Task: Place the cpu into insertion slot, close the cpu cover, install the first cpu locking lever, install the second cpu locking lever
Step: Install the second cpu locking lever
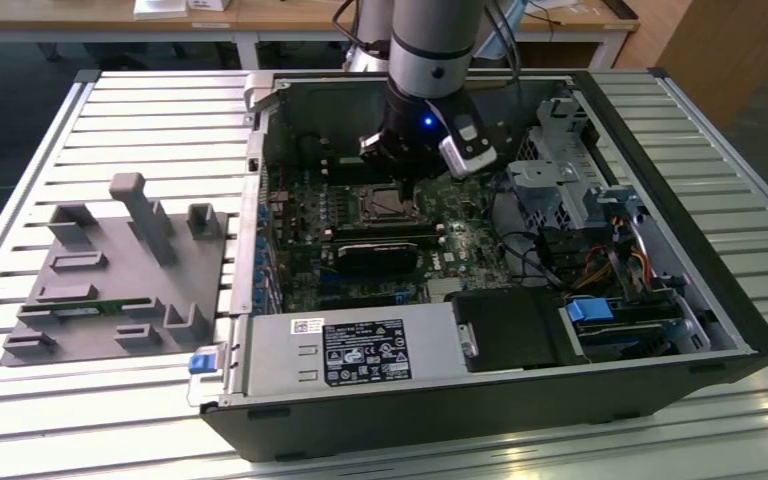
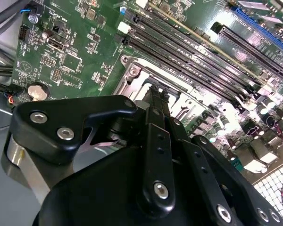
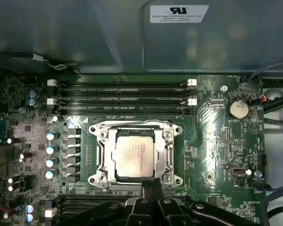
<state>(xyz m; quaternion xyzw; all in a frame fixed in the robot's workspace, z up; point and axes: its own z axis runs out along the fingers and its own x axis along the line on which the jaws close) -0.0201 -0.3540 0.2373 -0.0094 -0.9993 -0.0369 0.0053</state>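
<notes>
Claw: the gripper (image 3: 150,184) hangs low inside the case, its two fingers pressed together with no gap and nothing between them, tips at the near edge of the cover; in the exterior view the gripper (image 1: 404,178) sits just above the slot.
Case: the open computer case (image 1: 651,330) lies on its side on a slatted metal table (image 1: 37,400).
Fixture: a grey holder block (image 1: 117,270) rests on the table, well apart from the slot, on the exterior view's left of the case.
Board: the green board (image 3: 212,155) fills the case floor; the slot is set into it.
Memory slots: long black memory slots (image 3: 122,96) run just beside the slot.
Slot: the slot (image 1: 387,205) is near the middle of the board.
Cover: the cover (image 3: 136,155) lies flat, down over the slot, framing the chip.
Cpu: the cpu (image 3: 133,156) sits flat in the slot, its silver top showing through the cover's cut-out.
</notes>
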